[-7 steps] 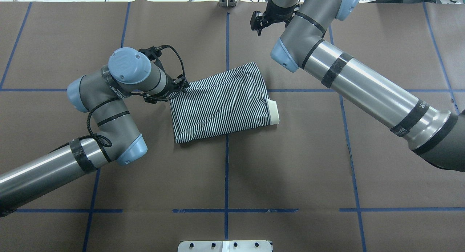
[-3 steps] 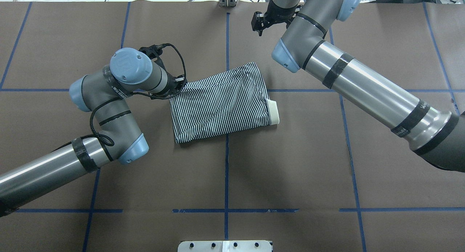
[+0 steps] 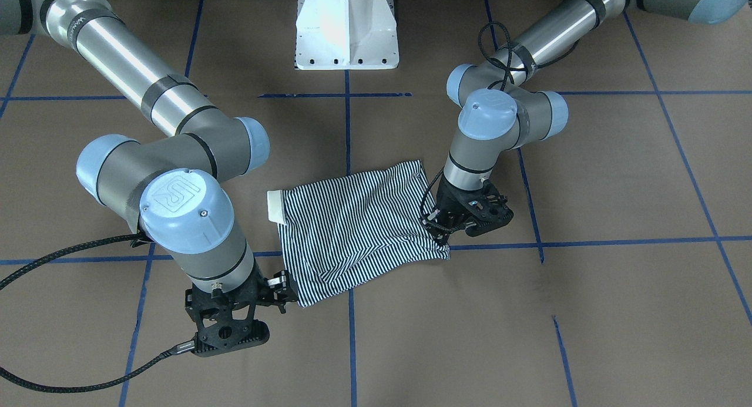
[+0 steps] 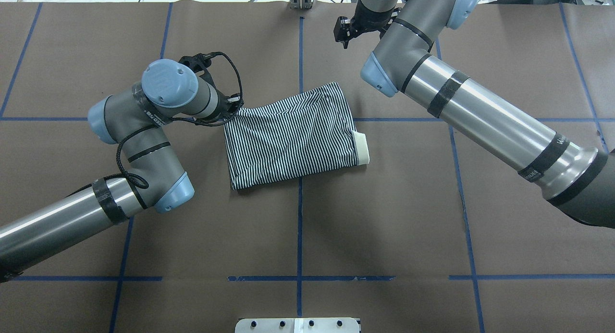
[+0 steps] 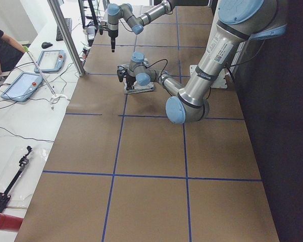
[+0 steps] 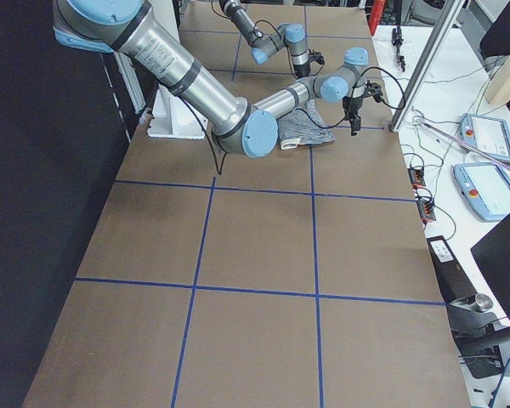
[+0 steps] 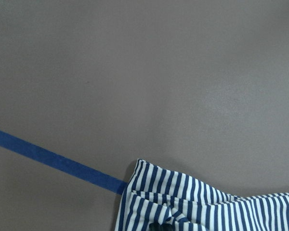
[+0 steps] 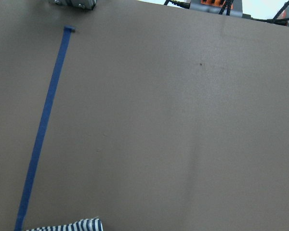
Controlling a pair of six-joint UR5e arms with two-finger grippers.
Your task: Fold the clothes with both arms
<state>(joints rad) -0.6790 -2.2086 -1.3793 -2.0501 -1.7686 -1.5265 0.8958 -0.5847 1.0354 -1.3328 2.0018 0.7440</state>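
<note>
Left gripper (image 3: 442, 234) down at table level and closed, judging by the stripes bunched at its tips in the wrist view, on one corner of the striped polo shirt (image 4: 293, 141). Spread away from that pinch over the brown table (image 4: 384, 227): a compact folded rectangle, no sleeves showing, cream collar (image 4: 363, 149) poking out at the end far from the left gripper. Right gripper (image 4: 343, 30) high above the table and clear of the cloth, past the shirt's opposite side, holding nothing; open. Most of the folding apparently done; probably left: a last fold or a tidy-up, then letting go. Counted: one shirt, one collar, two grippers, two arms, namely left arm (image 4: 48, 227) and right arm (image 4: 480, 114).
</note>
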